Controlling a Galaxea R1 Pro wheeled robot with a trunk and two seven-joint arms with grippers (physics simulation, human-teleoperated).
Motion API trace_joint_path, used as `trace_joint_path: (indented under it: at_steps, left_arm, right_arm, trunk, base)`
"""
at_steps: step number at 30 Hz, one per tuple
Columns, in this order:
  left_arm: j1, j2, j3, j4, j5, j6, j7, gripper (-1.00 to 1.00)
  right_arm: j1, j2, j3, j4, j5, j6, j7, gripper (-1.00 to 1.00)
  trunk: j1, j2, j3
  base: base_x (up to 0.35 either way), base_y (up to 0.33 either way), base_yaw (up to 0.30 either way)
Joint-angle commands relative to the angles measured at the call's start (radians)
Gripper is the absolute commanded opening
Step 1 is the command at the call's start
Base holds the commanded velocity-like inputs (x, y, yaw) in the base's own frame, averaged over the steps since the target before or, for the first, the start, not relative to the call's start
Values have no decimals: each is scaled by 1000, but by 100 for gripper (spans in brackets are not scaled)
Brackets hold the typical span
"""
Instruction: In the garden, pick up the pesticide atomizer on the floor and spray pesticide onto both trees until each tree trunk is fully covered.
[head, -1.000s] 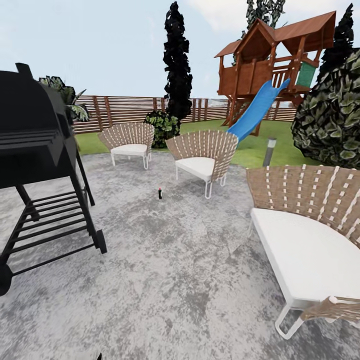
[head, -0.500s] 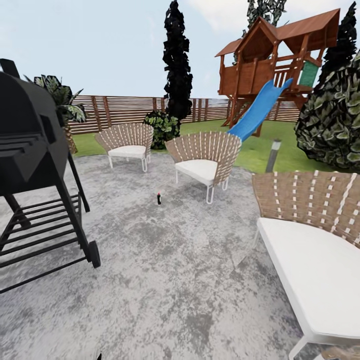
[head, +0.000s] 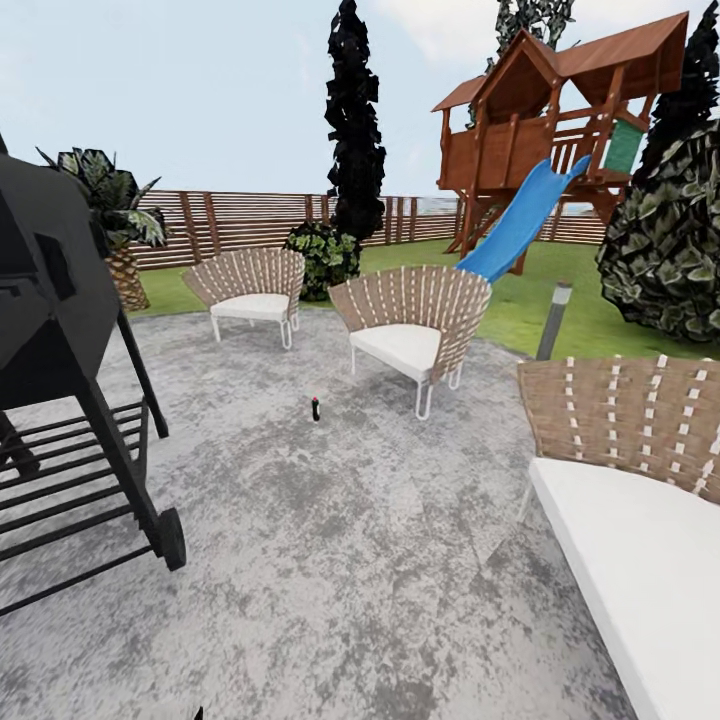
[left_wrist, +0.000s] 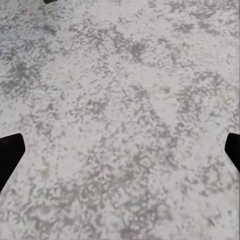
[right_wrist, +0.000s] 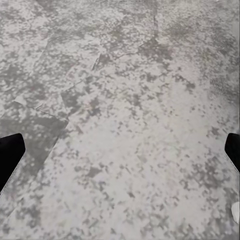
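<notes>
The left hand (left_wrist: 120, 150) is seen spread wide over mottled grey paving (left_wrist: 125, 100), its two dark fingertips (left_wrist: 9, 152) at opposite edges of the left wrist view, nothing held between them. The right hand (right_wrist: 120, 150) is likewise spread wide and empty above the same paving, fingertips (right_wrist: 10, 152) set far apart. In the head view, a small dark bottle with a red top, taken as the pesticide atomizer (head: 315, 408), is seen standing upright on the grey paved circle (head: 330, 560), well ahead of both hands and not on grass. Just beyond it a woven chair with a white cushion (head: 410, 325) is placed, with a second one (head: 248, 285) further off. A black grill on wheels (head: 60, 380) is seen on the left-hand side, a woven sofa (head: 630, 480) on the right-hand side. Further back, lawn (head: 520, 300), slatted fence (head: 250, 220), a dark conifer (head: 355, 130), a playhouse with blue slide (head: 520, 220) and a short palm (head: 115, 230) are visible.
</notes>
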Motion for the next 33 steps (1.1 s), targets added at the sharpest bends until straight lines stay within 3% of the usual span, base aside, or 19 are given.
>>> trace_joint_path:
  at_steps: [1,33]
  left_arm:
    - [0,0,0,0,0,0,0,100]
    - [0,0,0,1,0,0,0,100]
  right_arm:
    - [0,0,0,0,0,0,0,100]
    - [0,0,0,0,0,0,0,100]
  trunk:
    - [0,0,0]
    - [0,0,0]
  base:
    - [337,0,0]
    - [337,0,1]
